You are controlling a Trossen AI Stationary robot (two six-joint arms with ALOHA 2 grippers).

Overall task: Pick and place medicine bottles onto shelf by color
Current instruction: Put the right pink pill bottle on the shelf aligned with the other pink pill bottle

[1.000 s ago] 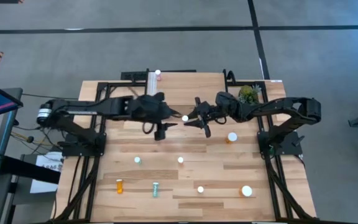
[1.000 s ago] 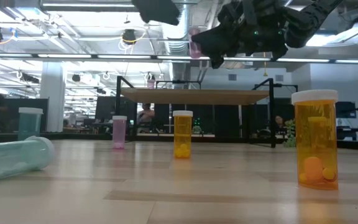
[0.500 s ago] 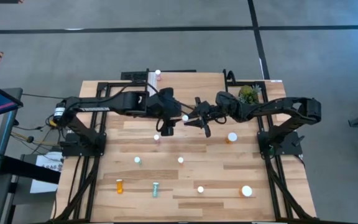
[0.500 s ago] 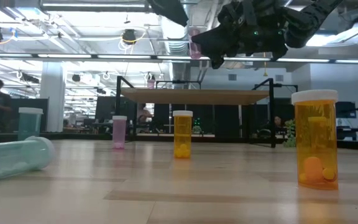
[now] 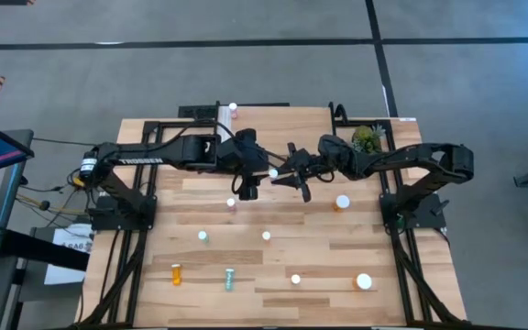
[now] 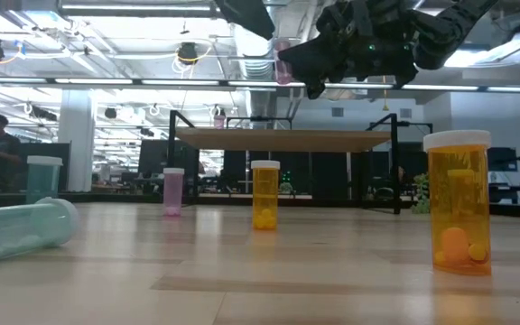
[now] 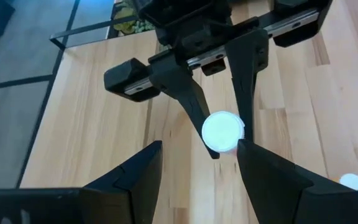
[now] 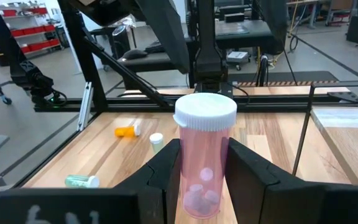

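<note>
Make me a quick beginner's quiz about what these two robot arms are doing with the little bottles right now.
1. Multiple choice: what colour is the body of the medicine bottle in the right end effector? A orange, B pink, C teal.
2. True or false: the left end effector is shut on a bottle of its own.
3. Fill in: the teal bottle nearest the low camera is not standing but lying ____.

Key: 1 B. 2 false; it is open, facing the bottle that the right one holds. 3 on its side.
</note>
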